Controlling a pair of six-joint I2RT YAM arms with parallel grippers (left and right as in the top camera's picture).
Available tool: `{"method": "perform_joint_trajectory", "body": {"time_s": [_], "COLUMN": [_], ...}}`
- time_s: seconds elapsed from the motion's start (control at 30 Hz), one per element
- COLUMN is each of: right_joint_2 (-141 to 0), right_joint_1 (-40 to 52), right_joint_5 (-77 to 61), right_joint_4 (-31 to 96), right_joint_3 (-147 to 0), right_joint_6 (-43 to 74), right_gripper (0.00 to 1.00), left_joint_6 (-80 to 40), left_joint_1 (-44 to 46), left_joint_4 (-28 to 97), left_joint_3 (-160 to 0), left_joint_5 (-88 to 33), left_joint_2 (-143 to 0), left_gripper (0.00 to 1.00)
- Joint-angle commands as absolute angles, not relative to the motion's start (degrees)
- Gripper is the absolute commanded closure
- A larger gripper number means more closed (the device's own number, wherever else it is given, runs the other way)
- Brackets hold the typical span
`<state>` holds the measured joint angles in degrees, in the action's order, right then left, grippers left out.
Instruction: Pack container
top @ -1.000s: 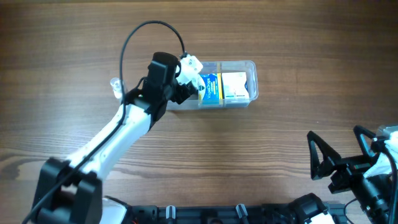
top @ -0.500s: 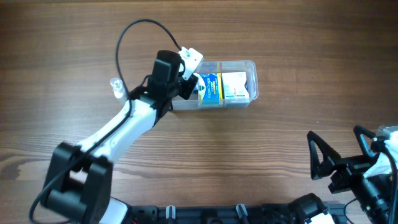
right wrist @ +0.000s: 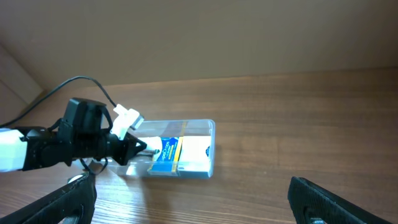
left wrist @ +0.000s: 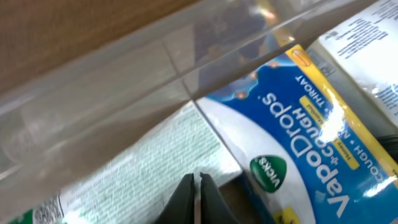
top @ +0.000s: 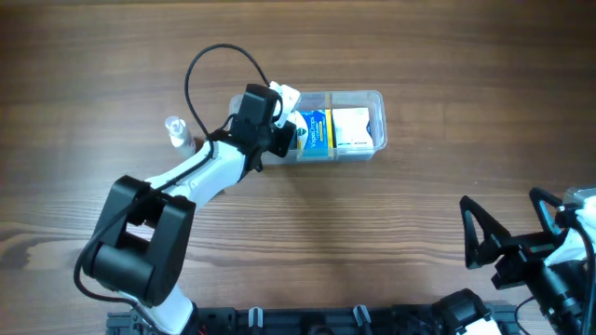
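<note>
The container (top: 358,97), a clear plastic tub, lies at the table's middle back. Inside it are a blue VapoDrops box (top: 317,130) and a white box (top: 351,127). My left gripper (top: 289,137) reaches into the tub's left end. In the left wrist view it (left wrist: 199,198) is shut with nothing between the fingers, just above a white-and-green box (left wrist: 137,168) beside the blue box (left wrist: 298,143) and under the tub's wall (left wrist: 112,81). My right gripper (top: 507,247) stands open at the front right, far from the container (right wrist: 205,127).
A small clear spray bottle (top: 175,130) stands left of the tub, close to the left arm (top: 200,172). The left arm's black cable (top: 209,60) loops above the tub's left end. Bare wooden table (top: 419,195) lies between the tub and the right gripper.
The left gripper's jaws have gone from open to shut at the tub's left end, and its arm has folded back and lower. The right arm has not moved.
</note>
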<state>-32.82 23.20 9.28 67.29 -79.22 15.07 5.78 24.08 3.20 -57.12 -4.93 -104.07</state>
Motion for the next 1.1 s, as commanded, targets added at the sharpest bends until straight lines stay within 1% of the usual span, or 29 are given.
{"method": "perform_joint_trajectory", "body": {"time_s": [0.0, 0.07, 0.13, 0.17, 0.2, 0.23, 0.33, 0.4, 0.43, 0.47, 0.57, 0.6, 0.7, 0.83, 0.87, 0.93, 0.97, 1.0, 1.07], "right_joint_2": [-32.77, -32.77, -32.77, -32.77, -32.77, -32.77, -32.77, -32.77, -32.77, -32.77, -32.77, -32.77, -32.77, -32.77, -32.77, -32.77, -32.77, -32.77, -32.77], "right_joint_1": [23.38, 23.40, 23.38, 23.38, 23.38, 23.40, 23.38, 23.38, 23.38, 23.40, 23.40, 23.38, 23.38, 23.38, 23.38, 23.38, 23.38, 23.38, 23.38], "right_joint_5": [10.09, 10.11, 10.09, 10.11, 10.09, 10.09, 10.11, 10.09, 10.11, 10.11, 10.09, 10.11, 10.09, 10.11, 10.11, 10.09, 10.09, 10.11, 10.11], "right_joint_4": [67.11, 67.11, 67.11, 67.11, 67.13, 67.11, 67.11, 67.11, 67.11, 67.11, 67.13, 67.13, 67.13, 67.13, 67.13, 67.13, 67.13, 67.13, 67.13], "right_joint_3": [-79.37, -79.37, -79.37, -79.37, -79.37, -79.37, -79.37, -79.37, -79.37, -79.37, -79.37, -79.37, -79.37, -79.37, -79.37, -79.37, -79.37, -79.37, -79.37], "right_joint_6": [14.59, 14.59, 14.59, 14.61, 14.61, 14.61, 14.61, 14.61, 14.61, 14.59, 14.61, 14.63, 14.61, 14.61, 14.59, 14.61, 14.61, 14.61, 14.61], "right_gripper": [0.00, 0.00, 0.00, 0.00, 0.00, 0.00, 0.00, 0.00, 0.00, 0.00, 0.00, 0.00, 0.00, 0.00, 0.00, 0.00, 0.00, 0.00, 0.00], "left_joint_6": [1.83, 1.87, 1.85, 1.85, 1.85, 1.85, 1.89, 1.87, 1.87, 1.87, 1.87, 1.87, 1.87, 1.85, 1.85, 1.85, 1.87, 1.85, 1.87], "left_joint_1": [21.93, 21.96, 22.02, 22.00, 22.02, 22.02, 22.76, 23.73, 24.25, 25.30, 28.73, 29.69, 32.32, 32.34, 32.29, 32.29, 32.32, 32.32, 32.32], "left_joint_4": [4.97, 4.69, 4.54, 4.54, 4.54, 4.54, 4.51, 4.89, 5.50, 6.94, 10.11, 10.52, 9.89, 9.02, 8.64, 8.14, 8.16, 8.21, 8.51], "left_joint_3": [-57.82, -57.87, -58.30, -58.87, -59.46, -59.75, -60.90, -61.04, -61.04, -61.04, -61.04, -61.04, -61.04, -61.04, -61.04, -61.04, -61.04, -61.04, -61.04], "left_joint_5": [-5.82, -6.17, -7.14, -8.56, -9.82, -10.35, -10.90, -10.92, -10.92, -10.92, -10.90, -10.87, -10.41, -10.41, -10.41, -9.96, -9.58, -8.88, -8.19], "left_joint_2": [-104.81, -104.27, -102.56, -100.62, -98.35, -96.92, -90.61, -87.13, -86.06, -84.62, -84.18, -84.79, -89.38, -94.43, -95.44, -96.99, -97.41, -97.78, -98.37], "left_gripper": [0.95, 0.93, 0.75, 0.61, 0.57, 0.55, 0.44, 0.40, 0.39, 0.41, 0.63, 0.66, 0.66, 0.69, 0.71, 0.80, 0.83, 0.83, 0.78]}}
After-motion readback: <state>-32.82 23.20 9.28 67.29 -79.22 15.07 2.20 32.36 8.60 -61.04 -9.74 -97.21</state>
